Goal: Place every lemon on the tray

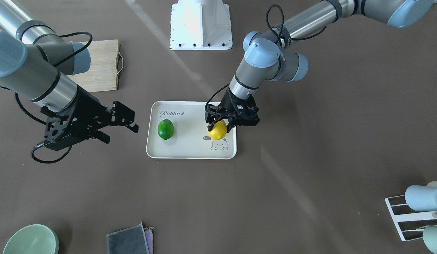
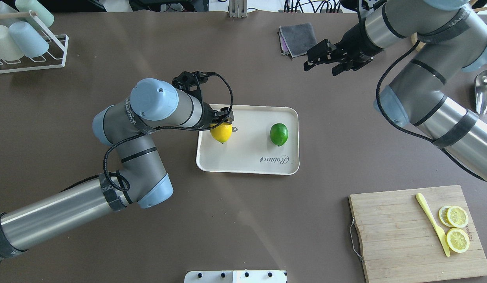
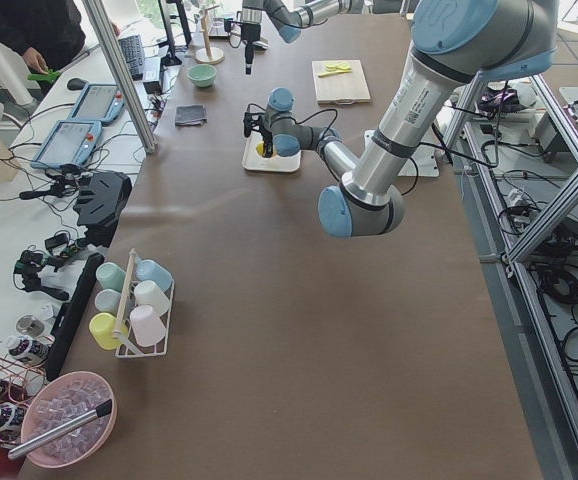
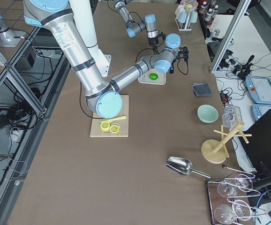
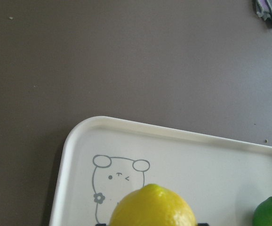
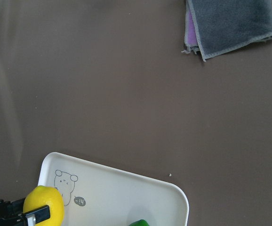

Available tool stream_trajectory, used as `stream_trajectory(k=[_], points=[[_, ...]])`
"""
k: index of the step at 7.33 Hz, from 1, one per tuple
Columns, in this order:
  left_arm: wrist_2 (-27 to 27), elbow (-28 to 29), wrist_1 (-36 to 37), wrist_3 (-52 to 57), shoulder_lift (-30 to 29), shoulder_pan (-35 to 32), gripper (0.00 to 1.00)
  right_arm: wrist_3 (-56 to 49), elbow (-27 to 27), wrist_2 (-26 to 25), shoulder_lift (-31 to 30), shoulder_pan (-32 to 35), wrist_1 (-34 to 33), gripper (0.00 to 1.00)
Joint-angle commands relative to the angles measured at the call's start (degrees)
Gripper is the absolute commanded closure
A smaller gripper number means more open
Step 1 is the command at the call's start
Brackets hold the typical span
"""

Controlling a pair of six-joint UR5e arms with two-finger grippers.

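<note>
The cream tray [image 1: 190, 150] with "Rabbit" lettering lies mid-table, and it also shows in the overhead view [image 2: 247, 159]. The green lemon [image 1: 165, 129] lies loose on the tray [image 2: 279, 134]. My left gripper [image 1: 220, 126] is over the tray's bunny corner. Its fingers are closed on both sides of the yellow lemon [image 1: 217, 131] [image 2: 221, 133] [image 5: 152, 207]. I cannot tell whether that lemon touches the tray. My right gripper [image 1: 121, 134] [image 2: 320, 70] is open and empty, raised beside the tray's edge nearest the green lemon.
A wooden cutting board [image 2: 400, 232] holds lemon slices [image 2: 457, 228] and a yellow knife [image 2: 432, 224]. A grey cloth [image 2: 298, 37], a cup rack [image 2: 23, 39], a green bowl [image 1: 30, 241] and a metal scoop [image 2: 485, 90] stand around the table's edges.
</note>
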Motion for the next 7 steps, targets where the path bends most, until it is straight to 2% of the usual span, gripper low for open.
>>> stream_trajectory(k=[1, 2, 3, 4, 5, 6, 7], points=[[0.4, 1.1, 0.1, 1.1, -0.1, 0.1, 0.03, -7.0, -3.3, 8.0, -1.2, 8.0, -0.1, 0.00], [0.2, 0.1, 2.1, 4.4, -0.2, -0.7, 0.02, -12.1, -4.4, 10.5, -2.1, 11.2, -0.9, 0.00], [-0.6, -4.4, 6.4, 8.3, 0.5, -2.7, 0.02, -12.9, -4.4, 10.5, -2.9, 12.0, -3.0, 0.00], [-3.0, -10.4, 10.2, 10.2, 3.0, -4.5, 0.02, -15.8, -4.4, 9.9, -3.3, 14.1, -5.6, 0.00], [-2.5, -14.0, 10.9, 12.4, 6.9, -5.5, 0.02, -25.2, -4.3, 9.6, -5.5, 16.1, -9.4, 0.00], [-2.6, -15.8, 11.1, 16.8, 8.0, -7.2, 0.02, -36.1, -4.3, 8.5, -7.2, 18.4, -14.6, 0.00], [-2.9, -16.7, 8.8, 19.7, 12.9, -10.0, 0.02, -44.2, -4.1, 2.0, -8.2, 20.5, -20.0, 0.00]])
